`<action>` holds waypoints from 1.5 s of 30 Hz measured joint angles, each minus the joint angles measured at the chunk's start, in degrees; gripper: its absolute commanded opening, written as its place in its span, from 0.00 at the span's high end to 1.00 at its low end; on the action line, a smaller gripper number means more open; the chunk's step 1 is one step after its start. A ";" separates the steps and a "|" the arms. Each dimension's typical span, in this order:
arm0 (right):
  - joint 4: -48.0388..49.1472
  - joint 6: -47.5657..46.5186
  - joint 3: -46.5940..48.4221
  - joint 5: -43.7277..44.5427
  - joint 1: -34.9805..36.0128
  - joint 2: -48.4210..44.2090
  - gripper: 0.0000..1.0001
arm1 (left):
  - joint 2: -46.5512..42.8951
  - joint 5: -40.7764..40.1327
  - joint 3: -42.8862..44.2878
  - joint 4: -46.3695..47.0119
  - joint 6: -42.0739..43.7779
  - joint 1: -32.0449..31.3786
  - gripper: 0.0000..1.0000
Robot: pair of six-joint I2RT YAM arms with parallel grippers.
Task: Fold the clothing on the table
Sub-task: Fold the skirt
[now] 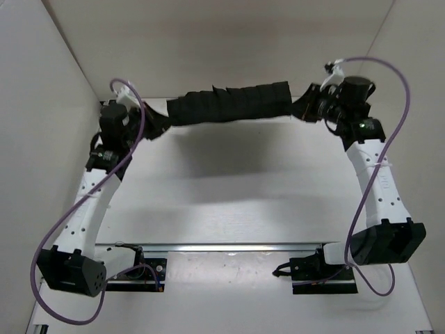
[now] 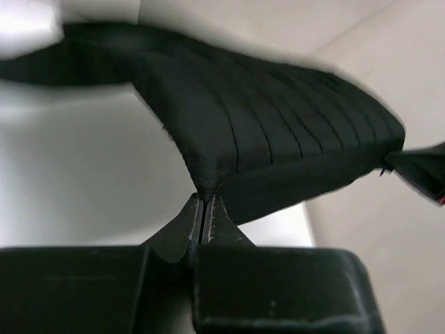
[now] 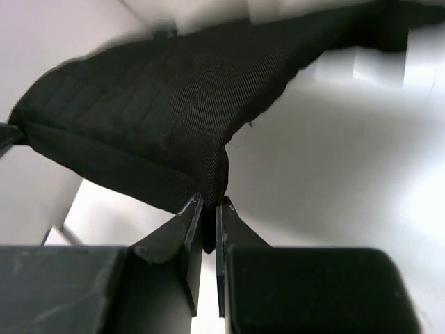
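Pinching the clothing [image 1: 229,103] aloft, left and right jaws closed.

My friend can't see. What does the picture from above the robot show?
A black piece of clothing hangs stretched in the air above a white table. The left gripper pinches one end and the right gripper pinches the other. A shadow lies on the table below.

Matt black twill-weave cloth clothing [image 1: 229,103], creased; smooth white table [image 1: 236,202], silvery metal rail [image 1: 229,246].
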 measured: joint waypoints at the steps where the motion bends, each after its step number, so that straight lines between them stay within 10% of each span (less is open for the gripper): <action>1: 1.33 0.00 -4.94 -0.87 -0.39 -1.11 1.00 | -1.53 0.31 -5.09 1.40 -0.09 -0.22 1.00; 9: 6.34 3.54 -40.76 -3.39 -0.09 0.17 1.00 | 1.05 1.03 -40.09 5.51 -2.60 -2.62 1.00; 15: 4.72 5.14 -53.92 -2.14 2.12 -6.60 1.00 | -8.72 1.53 -50.93 3.06 -2.62 -3.76 1.00; 30: -20.15 6.10 -59.17 -1.03 2.75 -43.25 1.00 | -42.10 2.71 -49.22 -23.30 -4.44 -8.46 1.00; 45: -30.03 4.15 -41.79 2.19 1.38 -35.74 1.00 | -26.95 5.97 -32.96 -23.37 -3.43 -5.14 1.00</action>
